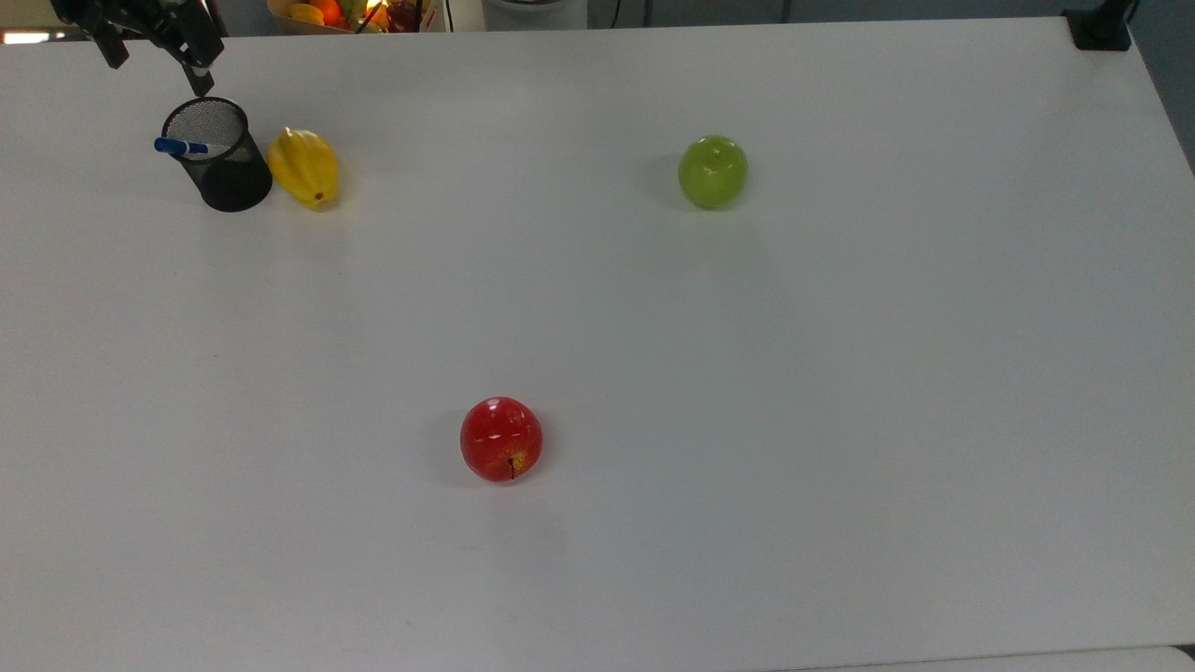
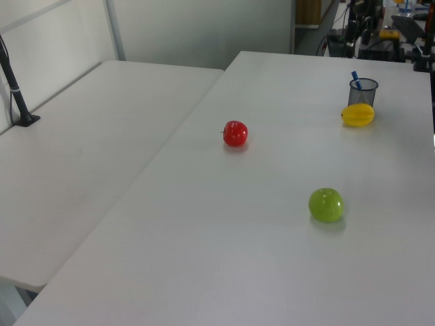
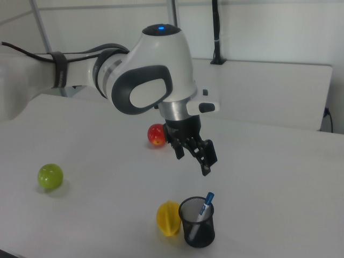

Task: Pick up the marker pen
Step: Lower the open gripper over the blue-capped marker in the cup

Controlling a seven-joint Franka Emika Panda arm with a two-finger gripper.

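Marker pen [image 3: 204,207] stands cap-up in a black mesh cup [image 3: 197,221], leaning against the rim; blue cap pokes out above the lip, white barrel runs down inside the mesh. In the top view the cap [image 1: 180,146] overhangs the cup's rim on the top view's left. A yellow starfruit-shaped fruit [image 1: 303,167] sits just beside the cup; a green apple [image 1: 712,171] and a red apple [image 1: 501,439] lie well apart on the white bench [image 1: 840,373]. Gripper [image 3: 193,153] hangs above and a little off to the right view's left of the cup, not touching anything, fingers spread apart and holding nothing. Judged handling: pen is light, rigid, smooth plastic (likely slick under a pinch), and free to rattle in the cup. Best hold looks to be the exposed cap or the barrel just below it, fingers closing across the pen's width, then a lift along its lean so the light cup is not dragged or tipped over.
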